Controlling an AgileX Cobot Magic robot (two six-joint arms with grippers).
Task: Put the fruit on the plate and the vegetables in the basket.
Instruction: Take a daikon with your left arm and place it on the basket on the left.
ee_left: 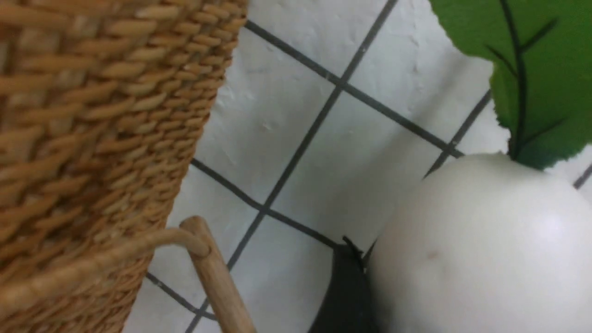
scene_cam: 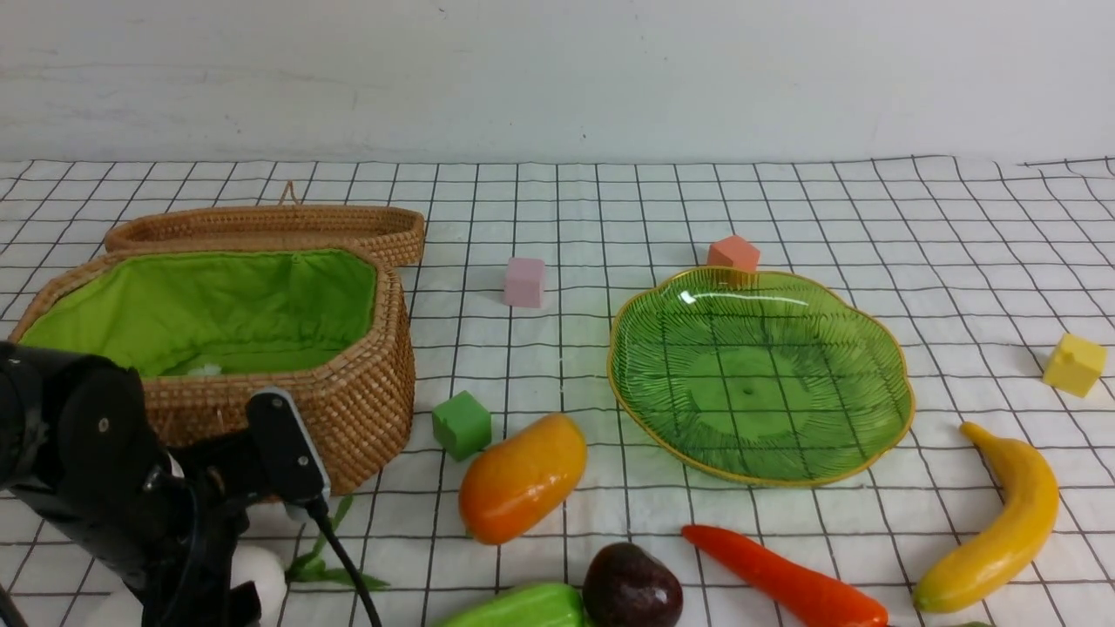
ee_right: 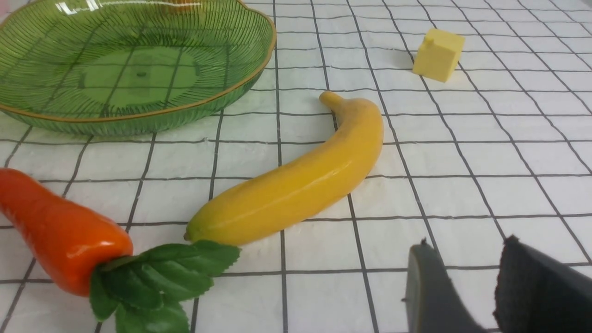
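The white radish (ee_left: 481, 259) lies on the cloth beside the basket (scene_cam: 348, 401), partly hidden under my left arm. My left gripper (ee_left: 465, 245) straddles the radish. One black finger (ee_left: 344, 296) rests against its side and the other finger is hidden. The mango (scene_cam: 523, 477), purple fruit (scene_cam: 631, 590), carrot (scene_cam: 784, 579), green ridged vegetable (scene_cam: 523, 608) and banana (scene_cam: 1002, 522) lie near the front edge. The green plate (scene_cam: 888, 383) has nothing in it. My right gripper (ee_right: 467, 245) hovers open over bare cloth near the banana (ee_right: 300, 185), holding nothing.
The wicker lid (scene_cam: 270, 226) lies behind the basket. Foam cubes are scattered about: pink (scene_cam: 524, 281), orange (scene_cam: 733, 253), green (scene_cam: 462, 424) and yellow (scene_cam: 1074, 364). A wooden toggle on a loop (ee_left: 212, 273) hangs from the basket wall (ee_left: 92, 115) close to the radish.
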